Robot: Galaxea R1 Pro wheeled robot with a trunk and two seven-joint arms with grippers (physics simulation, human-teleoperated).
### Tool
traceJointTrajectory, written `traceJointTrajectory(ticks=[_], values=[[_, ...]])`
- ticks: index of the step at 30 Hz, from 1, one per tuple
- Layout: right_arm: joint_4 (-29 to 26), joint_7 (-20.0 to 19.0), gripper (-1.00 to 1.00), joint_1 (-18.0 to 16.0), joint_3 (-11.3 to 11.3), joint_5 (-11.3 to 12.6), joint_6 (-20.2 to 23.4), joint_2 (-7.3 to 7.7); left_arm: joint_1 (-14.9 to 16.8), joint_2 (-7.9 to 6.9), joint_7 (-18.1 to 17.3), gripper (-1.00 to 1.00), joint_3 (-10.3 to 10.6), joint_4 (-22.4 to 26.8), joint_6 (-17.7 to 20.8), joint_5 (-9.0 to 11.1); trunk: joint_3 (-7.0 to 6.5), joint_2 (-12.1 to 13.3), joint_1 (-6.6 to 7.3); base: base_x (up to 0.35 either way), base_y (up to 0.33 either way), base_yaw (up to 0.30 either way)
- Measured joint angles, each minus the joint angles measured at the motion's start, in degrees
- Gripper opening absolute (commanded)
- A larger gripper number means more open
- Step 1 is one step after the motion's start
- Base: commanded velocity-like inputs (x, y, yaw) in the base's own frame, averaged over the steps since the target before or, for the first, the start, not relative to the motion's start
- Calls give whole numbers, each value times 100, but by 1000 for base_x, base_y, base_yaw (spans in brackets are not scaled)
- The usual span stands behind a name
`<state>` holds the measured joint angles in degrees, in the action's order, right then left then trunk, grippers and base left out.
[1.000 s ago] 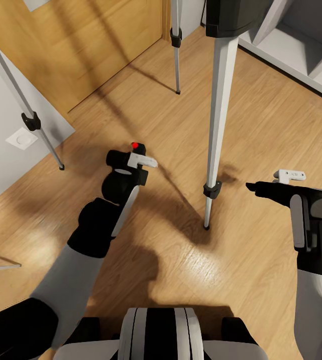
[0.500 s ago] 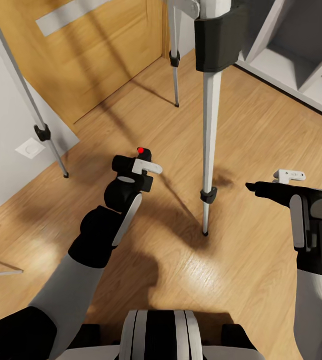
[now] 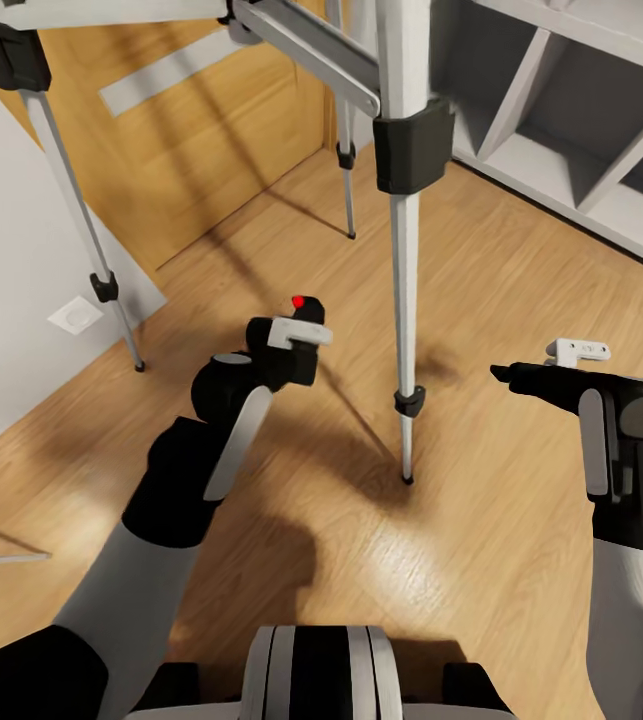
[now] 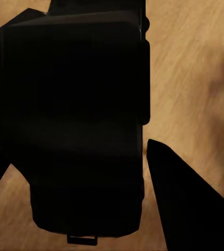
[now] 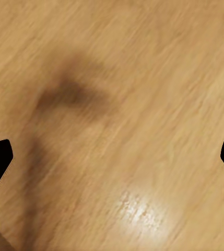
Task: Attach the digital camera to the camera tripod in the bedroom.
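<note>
Above the light wood floor (image 3: 521, 260), the left gripper (image 3: 296, 345) held the small black digital camera (image 4: 72, 125) beside the tall silver-legged camera tripod (image 3: 403, 290).
Its jaws gripped the hard, likely breakable body; the right gripper (image 3: 536, 372) jaws stood open, empty.

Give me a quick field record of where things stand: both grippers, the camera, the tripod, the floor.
left gripper: shut on the digital camera, held above the floor
digital camera: black, red dot facing up, not on the tripod
right gripper: open, nothing between its fingertips, over bare wood floor
camera tripod: standing, nearest leg between the two arms, head out of frame
attachment: not yet done
</note>
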<state>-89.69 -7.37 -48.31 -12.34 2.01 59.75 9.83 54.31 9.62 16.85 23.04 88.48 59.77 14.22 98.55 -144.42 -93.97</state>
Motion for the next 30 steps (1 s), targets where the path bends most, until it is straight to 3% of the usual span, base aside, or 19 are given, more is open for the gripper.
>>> traceJointTrajectory(ticks=[3,8,16,21,30], values=[[0,0,100,0,0,1,0,0,-15,-22,-17,-100,-121,31,3,236,-66,4,8,0,0,0],[0,0,100,0,0,1,0,3,-151,-44,-40,-100,-606,75,5,604,-177,11,20,0,0,0],[-1,0,100,0,0,-2,0,8,-583,-44,42,-100,-928,149,6,1067,-354,22,41,0,0,0],[-1,0,100,0,0,-5,0,8,-932,-53,269,-100,-1087,179,7,1222,-465,28,54,0,0,0],[-1,1,100,0,0,-6,0,2,-1288,-56,454,-100,-1159,212,6,1330,-665,40,77,0,0,0]])
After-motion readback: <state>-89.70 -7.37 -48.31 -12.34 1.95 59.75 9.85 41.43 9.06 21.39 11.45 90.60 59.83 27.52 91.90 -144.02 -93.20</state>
